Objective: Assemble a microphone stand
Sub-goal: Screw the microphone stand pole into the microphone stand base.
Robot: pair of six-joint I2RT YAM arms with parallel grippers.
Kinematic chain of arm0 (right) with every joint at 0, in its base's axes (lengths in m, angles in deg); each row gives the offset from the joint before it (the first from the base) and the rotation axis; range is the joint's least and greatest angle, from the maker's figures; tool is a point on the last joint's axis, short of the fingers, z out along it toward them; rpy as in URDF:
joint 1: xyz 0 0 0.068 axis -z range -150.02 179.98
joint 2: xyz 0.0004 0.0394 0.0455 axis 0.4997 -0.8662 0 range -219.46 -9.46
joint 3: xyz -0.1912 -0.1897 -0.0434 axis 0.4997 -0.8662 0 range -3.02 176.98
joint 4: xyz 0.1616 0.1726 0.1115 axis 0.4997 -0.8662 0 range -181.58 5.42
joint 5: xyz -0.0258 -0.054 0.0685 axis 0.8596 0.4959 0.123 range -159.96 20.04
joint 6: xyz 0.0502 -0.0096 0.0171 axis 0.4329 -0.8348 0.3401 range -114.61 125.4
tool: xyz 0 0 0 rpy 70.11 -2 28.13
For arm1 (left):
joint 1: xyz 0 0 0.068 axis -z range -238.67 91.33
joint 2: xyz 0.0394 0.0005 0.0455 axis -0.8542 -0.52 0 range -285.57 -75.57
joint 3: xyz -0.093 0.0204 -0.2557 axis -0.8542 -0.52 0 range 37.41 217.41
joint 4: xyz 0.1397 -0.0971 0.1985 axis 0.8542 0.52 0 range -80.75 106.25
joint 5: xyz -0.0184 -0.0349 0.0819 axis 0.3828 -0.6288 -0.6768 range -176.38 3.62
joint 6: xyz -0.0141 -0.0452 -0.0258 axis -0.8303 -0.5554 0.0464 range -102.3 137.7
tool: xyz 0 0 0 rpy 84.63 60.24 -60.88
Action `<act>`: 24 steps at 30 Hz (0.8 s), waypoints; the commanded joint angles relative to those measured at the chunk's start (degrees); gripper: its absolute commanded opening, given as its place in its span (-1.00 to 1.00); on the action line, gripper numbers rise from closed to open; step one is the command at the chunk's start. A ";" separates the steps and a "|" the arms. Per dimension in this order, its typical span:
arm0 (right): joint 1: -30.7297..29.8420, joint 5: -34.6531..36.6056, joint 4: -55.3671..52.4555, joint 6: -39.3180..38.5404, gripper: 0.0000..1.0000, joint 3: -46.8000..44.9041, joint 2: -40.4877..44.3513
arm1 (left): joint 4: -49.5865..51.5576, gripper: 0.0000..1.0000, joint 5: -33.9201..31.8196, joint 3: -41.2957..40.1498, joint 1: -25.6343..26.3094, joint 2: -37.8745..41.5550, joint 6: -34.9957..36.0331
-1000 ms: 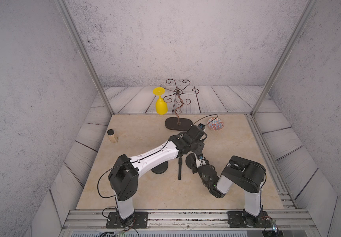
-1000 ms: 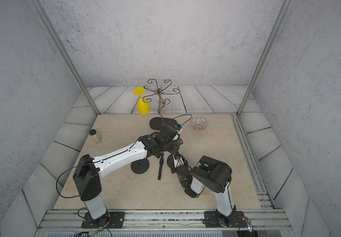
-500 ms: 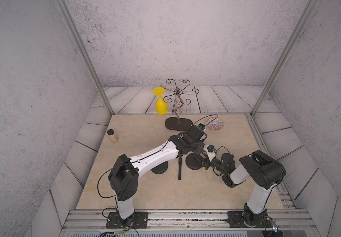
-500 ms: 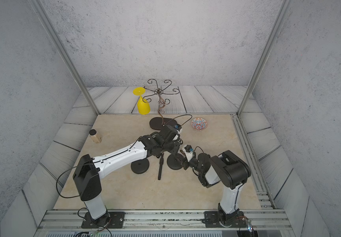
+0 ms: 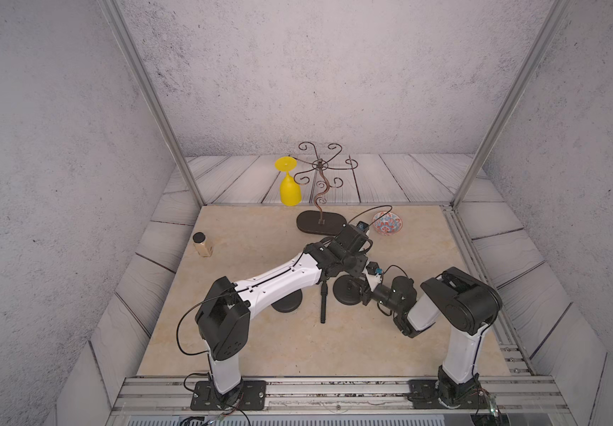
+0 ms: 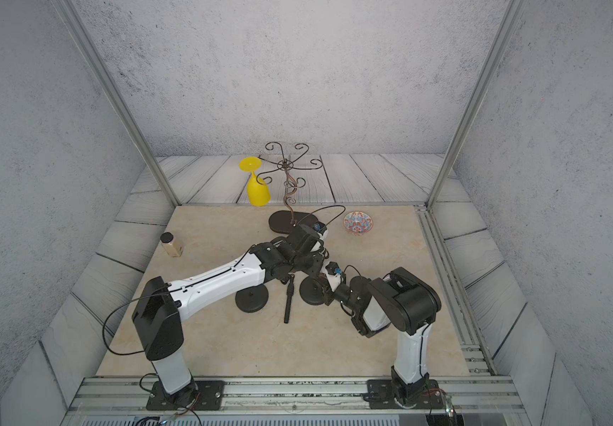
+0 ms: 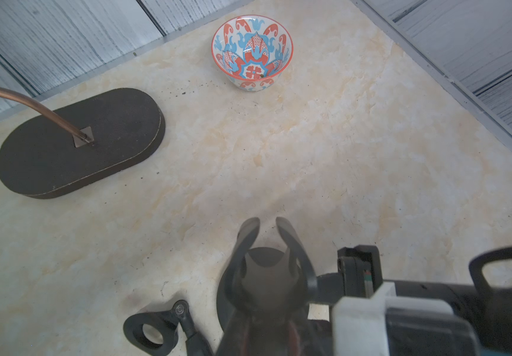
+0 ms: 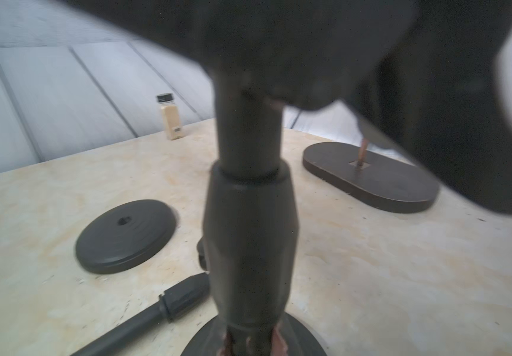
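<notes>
Across the pale table [image 5: 260, 350] your two arms meet over the round base [image 5: 345, 297], which lies flat near the middle, with a spare base [image 5: 287, 304] partly under the left forearm and a loose rod [image 5: 322, 306] lying between the two. The upright pole [image 8: 248, 215] stands on that round base, though you cannot tell whether it is threaded home. Your left gripper [image 5: 353, 267] is clamped high on the pole, below the mic clip [image 7: 267, 268]; your right gripper [image 8: 250, 340] is pinched tight partway up it, at the lower end of its collar, well above the base. Nothing pins the base itself, so a twist may only spin or drag it, likely into the loose rod. With both arms locked on one pole, any mismatch between them could tilt it and cross the thread — or tear a grip loose
</notes>
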 commanded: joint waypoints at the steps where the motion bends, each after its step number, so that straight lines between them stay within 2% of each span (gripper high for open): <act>1: -8.74 40.25 -5.14 1.27 -1.00 -1.75 -1.11 | 11.18 -0.70 3.09 -3.51 0.74 -3.52 -0.60; 2: -12.19 50.92 -5.19 2.60 -1.00 -1.31 -2.00 | 11.13 -0.70 3.13 -3.59 0.76 -3.48 -0.62; 4: -16.63 64.02 -5.17 5.65 -1.00 -0.35 -3.65 | 11.30 -0.70 3.00 -3.88 0.73 -3.31 -0.86; 5: -18.21 67.27 -5.14 7.14 -1.00 0.32 -4.55 | 11.31 -0.70 2.99 -4.03 0.76 -3.11 -0.97; 7: -20.37 68.88 -5.14 8.16 -1.00 1.86 -5.51 | 11.31 -0.70 2.98 -4.36 0.73 -2.87 -1.10; 9: -21.07 62.44 -5.10 7.23 -0.97 3.08 -5.57 | 11.51 -0.70 2.54 -4.32 0.77 -2.99 -1.02; 10: -20.98 57.88 -5.10 5.75 -0.82 3.32 -5.04 | 11.61 -0.70 2.45 -4.15 0.75 -3.16 -1.00; 12: -20.70 47.93 -5.10 0.47 -0.37 2.88 -3.42 | 12.15 -0.70 2.37 -3.68 0.78 -3.43 -0.93; 13: -20.00 41.06 -5.07 -2.05 -0.05 1.91 -2.14 | 12.19 -0.70 2.32 -3.59 0.76 -3.44 -0.89; 14: -19.09 35.12 -5.07 -3.30 0.12 0.64 -0.66 | 12.22 -0.70 2.19 -3.68 0.79 -3.44 -0.86; 17: -14.45 19.02 -5.16 -4.48 0.25 -3.19 4.06 | 12.14 -0.70 1.62 -3.51 0.76 -3.44 -0.62; 22: -1.29 -6.06 -5.14 -1.38 0.26 -5.51 7.39 | 12.32 -0.70 1.78 -2.89 0.79 -3.79 -0.31; 24: 2.76 -13.64 -5.26 -0.88 0.24 -4.54 6.71 | 12.36 -0.71 1.83 -2.71 0.80 -3.70 -0.29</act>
